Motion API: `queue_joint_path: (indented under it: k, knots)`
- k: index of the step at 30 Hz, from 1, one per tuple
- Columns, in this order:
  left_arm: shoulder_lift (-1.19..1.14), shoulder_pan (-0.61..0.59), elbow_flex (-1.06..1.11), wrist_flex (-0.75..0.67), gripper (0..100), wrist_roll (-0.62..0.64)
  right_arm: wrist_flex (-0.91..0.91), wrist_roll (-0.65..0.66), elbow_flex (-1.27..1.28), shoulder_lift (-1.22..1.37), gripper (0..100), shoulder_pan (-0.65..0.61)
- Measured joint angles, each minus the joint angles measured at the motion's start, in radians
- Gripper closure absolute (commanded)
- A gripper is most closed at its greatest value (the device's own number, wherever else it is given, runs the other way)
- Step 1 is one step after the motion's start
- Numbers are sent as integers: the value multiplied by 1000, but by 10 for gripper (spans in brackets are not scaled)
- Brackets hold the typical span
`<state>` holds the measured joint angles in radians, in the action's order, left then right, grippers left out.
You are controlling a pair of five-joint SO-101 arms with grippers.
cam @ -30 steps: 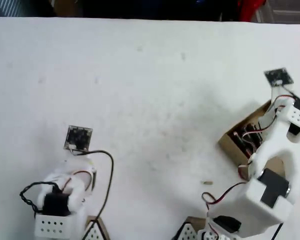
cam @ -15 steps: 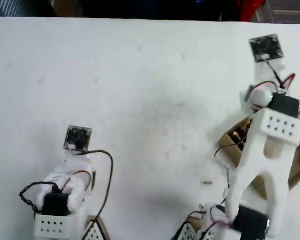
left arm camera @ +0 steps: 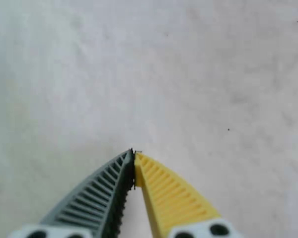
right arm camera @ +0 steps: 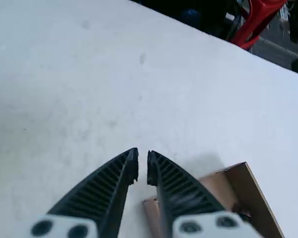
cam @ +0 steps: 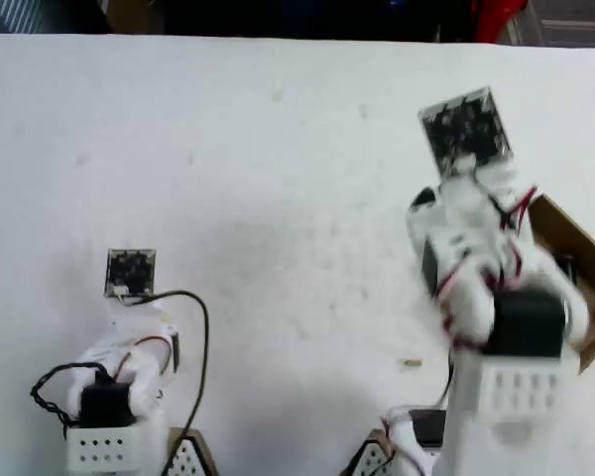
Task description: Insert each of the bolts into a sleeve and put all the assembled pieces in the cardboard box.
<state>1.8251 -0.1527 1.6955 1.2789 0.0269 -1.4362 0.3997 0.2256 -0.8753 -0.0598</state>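
The cardboard box (cam: 578,250) stands at the table's right edge, half hidden under the raised right arm (cam: 486,288). In the right wrist view my right gripper (right arm camera: 142,166) hovers above the table just beside the box's corner (right arm camera: 223,191); its black fingers stand almost together, with a thin slit and nothing held. A small tan piece (cam: 411,364) lies on the table to the left of the right arm's base. My left gripper (left arm camera: 134,154) is shut, its grey and yellow tips touching over bare table, low at the near left where the left arm (cam: 114,387) sits.
The white table (cam: 278,178) stretches wide between and beyond the two arms. Dark room clutter and a red frame (right arm camera: 253,22) lie past the far edge. A black cable (cam: 200,337) loops beside the left arm.
The right arm rose from over the box and swung left and back toward the table's middle. The left arm shifted slightly to the left.
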Motion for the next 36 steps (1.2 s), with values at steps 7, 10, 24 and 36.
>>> queue_joint_path:
  k: [7,10,24,36]
  knots:
    - [0,0,0,0,977,0,-26,-5,126,-258,981,-66]
    - [0,0,0,0,977,0,8,-5,241,-361,981,-68]
    - [0,0,0,0,977,0,100,-5,651,-878,981,-71]
    - [0,0,0,0,977,0,103,-5,789,-922,981,-71]
